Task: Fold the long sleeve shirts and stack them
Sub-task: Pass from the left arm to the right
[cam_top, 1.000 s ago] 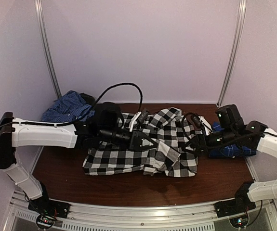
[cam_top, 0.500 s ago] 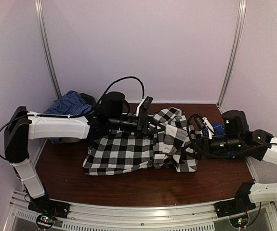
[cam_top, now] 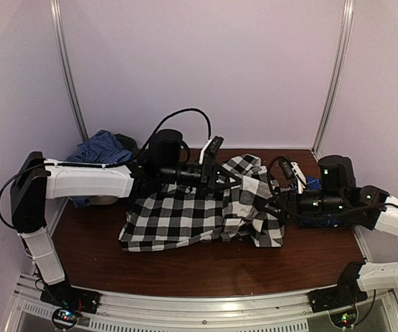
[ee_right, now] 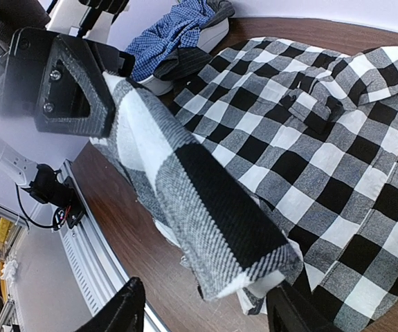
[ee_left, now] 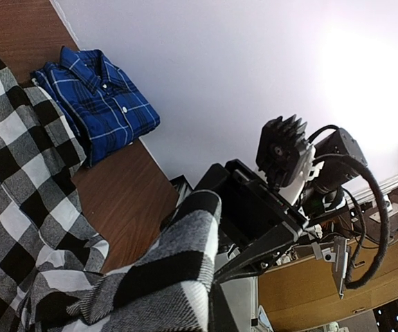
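We see the check shirt spread over the middle of the tabletop, with one sleeve raised off its right half. The left fingers are clamped tight on that sleeve, above the check shirt's upper middle. The right fingers stand apart at the check shirt's right edge with the sleeve's cuff hanging between them; we cannot tell whether they touch it. The blue shirt lies folded against the check shirt's right side, under the right arm.
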`<act>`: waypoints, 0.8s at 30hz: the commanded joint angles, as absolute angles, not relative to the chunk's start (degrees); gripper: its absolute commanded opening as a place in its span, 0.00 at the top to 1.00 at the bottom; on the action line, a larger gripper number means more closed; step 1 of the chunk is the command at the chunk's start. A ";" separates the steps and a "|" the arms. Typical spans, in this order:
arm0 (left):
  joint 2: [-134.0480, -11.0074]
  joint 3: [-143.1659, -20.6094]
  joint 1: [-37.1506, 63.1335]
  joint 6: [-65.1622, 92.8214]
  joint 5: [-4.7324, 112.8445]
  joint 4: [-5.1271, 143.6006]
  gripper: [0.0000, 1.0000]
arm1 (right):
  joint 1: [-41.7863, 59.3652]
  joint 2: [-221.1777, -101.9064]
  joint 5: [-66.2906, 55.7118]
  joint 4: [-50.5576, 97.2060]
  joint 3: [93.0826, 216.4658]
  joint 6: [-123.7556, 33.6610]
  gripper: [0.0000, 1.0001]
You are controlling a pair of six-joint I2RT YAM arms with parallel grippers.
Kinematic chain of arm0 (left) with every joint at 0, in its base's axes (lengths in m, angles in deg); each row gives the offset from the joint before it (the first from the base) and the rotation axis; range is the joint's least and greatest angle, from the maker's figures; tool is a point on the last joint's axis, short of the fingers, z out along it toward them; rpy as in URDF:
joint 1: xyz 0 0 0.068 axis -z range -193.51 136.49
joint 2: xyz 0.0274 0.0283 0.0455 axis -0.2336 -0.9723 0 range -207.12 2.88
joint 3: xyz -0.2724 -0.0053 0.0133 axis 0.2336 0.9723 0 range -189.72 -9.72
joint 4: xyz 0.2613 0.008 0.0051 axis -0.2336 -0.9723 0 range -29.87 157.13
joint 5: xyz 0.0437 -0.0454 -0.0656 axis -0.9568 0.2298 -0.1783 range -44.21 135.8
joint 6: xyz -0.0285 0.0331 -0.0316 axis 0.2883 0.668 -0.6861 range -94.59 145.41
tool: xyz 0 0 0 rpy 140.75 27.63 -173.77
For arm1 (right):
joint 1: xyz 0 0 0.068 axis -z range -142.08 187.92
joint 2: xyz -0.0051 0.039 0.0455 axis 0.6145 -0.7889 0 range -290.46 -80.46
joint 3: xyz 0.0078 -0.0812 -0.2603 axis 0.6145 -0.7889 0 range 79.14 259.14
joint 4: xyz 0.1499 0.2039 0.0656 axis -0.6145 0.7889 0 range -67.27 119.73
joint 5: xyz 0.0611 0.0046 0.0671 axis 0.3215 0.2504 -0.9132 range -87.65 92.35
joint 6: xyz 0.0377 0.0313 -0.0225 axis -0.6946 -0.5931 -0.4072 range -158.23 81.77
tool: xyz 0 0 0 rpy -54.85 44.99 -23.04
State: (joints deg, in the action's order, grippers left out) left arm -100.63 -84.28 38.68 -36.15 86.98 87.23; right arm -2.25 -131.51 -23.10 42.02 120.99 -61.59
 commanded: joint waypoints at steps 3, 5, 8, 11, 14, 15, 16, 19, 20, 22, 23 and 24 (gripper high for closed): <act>-101.63 -85.74 38.43 -36.39 87.55 90.78 1.00 | -2.64 -130.38 -23.07 38.41 119.96 -63.45 0.46; -101.78 -85.89 38.44 -36.31 87.39 90.78 1.00 | -2.73 -129.80 -23.64 37.94 119.55 -63.94 0.47; -101.88 -86.09 38.43 -36.16 87.44 90.80 1.00 | -2.70 -129.43 -23.91 37.50 119.07 -64.41 0.49; -101.99 -86.10 38.43 -36.00 87.28 90.62 1.00 | -3.02 -129.48 -24.26 37.40 119.01 -64.49 0.52; -102.23 -86.03 38.42 -35.89 87.01 90.44 1.00 | -3.32 -128.89 -23.66 37.72 119.10 -64.68 0.54; -102.18 -86.01 38.43 -35.79 86.73 90.38 1.00 | -3.38 -128.45 -22.64 38.51 119.26 -64.69 0.53; -102.22 -86.01 38.41 -35.69 86.62 90.24 1.00 | -3.36 -127.88 -21.28 39.51 119.49 -64.69 0.50; -101.98 -85.92 38.44 -35.59 86.27 90.21 1.00 | -3.37 -125.36 -15.65 43.26 119.95 -65.64 0.42; -101.93 -85.92 38.44 -35.66 86.16 90.34 1.00 | -3.35 -124.71 -14.39 44.55 120.07 -65.98 0.41; -101.49 -85.90 38.37 -35.83 85.78 90.50 1.00 | -3.39 -123.74 -13.57 46.37 120.05 -66.73 0.41; -101.31 -86.10 38.28 -35.81 85.64 90.51 1.00 | -3.43 -123.50 -13.88 46.91 119.90 -66.87 0.41; -101.21 -86.40 38.22 -35.77 85.68 90.47 1.00 | -3.46 -123.18 -14.32 47.12 119.60 -67.10 0.41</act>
